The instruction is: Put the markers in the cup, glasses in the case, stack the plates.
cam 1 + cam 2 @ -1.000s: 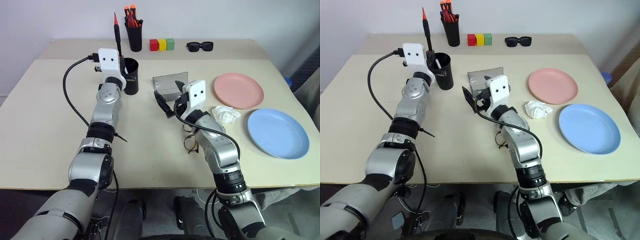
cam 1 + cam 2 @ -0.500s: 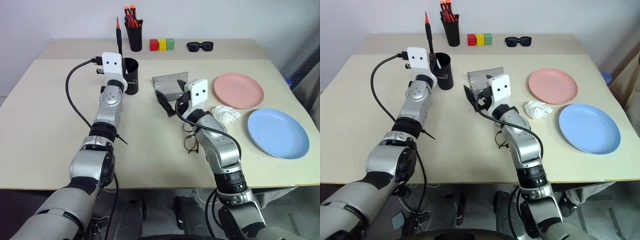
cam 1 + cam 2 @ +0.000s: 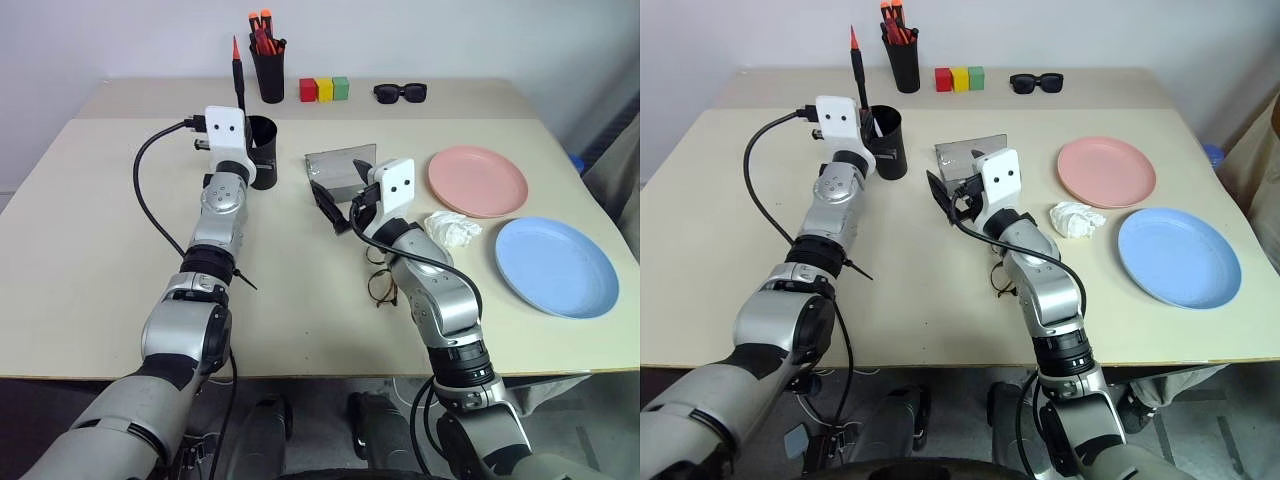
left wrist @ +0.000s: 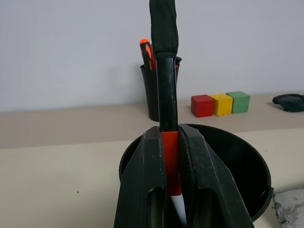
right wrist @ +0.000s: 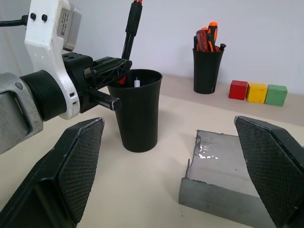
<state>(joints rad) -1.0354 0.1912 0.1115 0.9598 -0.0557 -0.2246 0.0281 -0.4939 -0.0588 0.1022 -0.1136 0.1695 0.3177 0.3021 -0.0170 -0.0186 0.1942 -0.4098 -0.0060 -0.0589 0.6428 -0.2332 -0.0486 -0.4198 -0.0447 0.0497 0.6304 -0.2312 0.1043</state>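
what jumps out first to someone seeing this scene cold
The left end effector grips a red-tipped black marker upright over the black cup, left of centre. The right end effector hangs open facing the grey case, with the glasses lying by its forearm. On the right, the pink plate and blue plate sit side by side, unstacked.

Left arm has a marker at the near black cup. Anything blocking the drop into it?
Nothing visible. The left gripper is shut on the marker, held upright with its lower end right at the open mouth of the cup. No other thing sits between them.
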